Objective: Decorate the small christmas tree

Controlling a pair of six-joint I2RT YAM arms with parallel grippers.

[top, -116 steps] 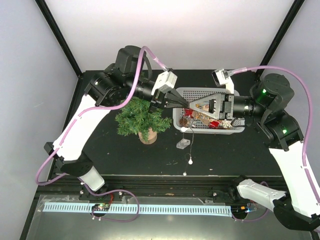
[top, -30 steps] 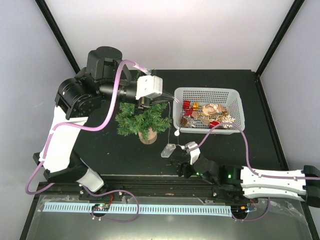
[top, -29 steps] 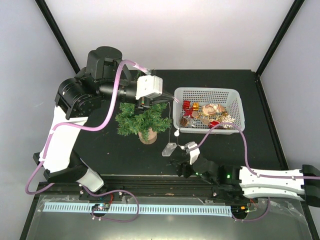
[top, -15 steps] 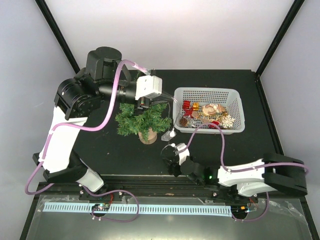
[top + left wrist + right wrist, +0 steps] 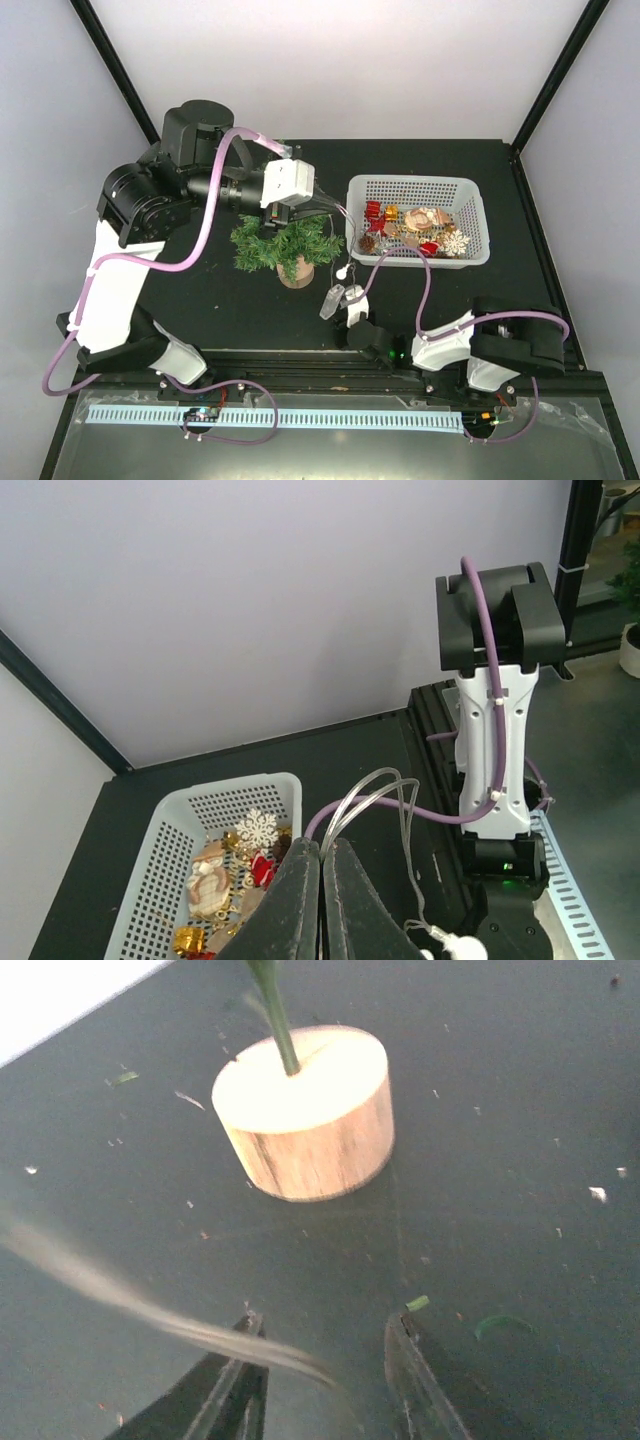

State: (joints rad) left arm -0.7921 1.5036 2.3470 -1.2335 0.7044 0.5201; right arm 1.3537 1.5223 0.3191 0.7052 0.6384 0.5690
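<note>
The small christmas tree (image 5: pixel 283 243) stands on its tan stump (image 5: pixel 296 272) left of the basket. My left gripper (image 5: pixel 300 211) hovers over the tree top, shut on a clear light-string wire (image 5: pixel 388 792). That wire hangs down to a white bulb (image 5: pixel 342 271) and a clear box (image 5: pixel 331 298) above the table. My right gripper (image 5: pixel 345 300) lies low by that box, pointing at the stump (image 5: pixel 305 1110). Its jaws stand apart (image 5: pixel 325 1338), and the blurred wire (image 5: pixel 150 1315) crosses in front of its left finger.
A white perforated basket (image 5: pixel 470 205) with a snowflake, gold and red ornaments sits right of the tree. Green needle scraps litter the black table (image 5: pixel 500 1160). The right arm is folded along the near edge (image 5: pixel 480 345). Black frame posts stand at the back corners.
The right arm has folded back and its gripper has slid left toward the stump, jaws narrowing. The left gripper has shifted slightly left with the wire; the bulb swung along.
</note>
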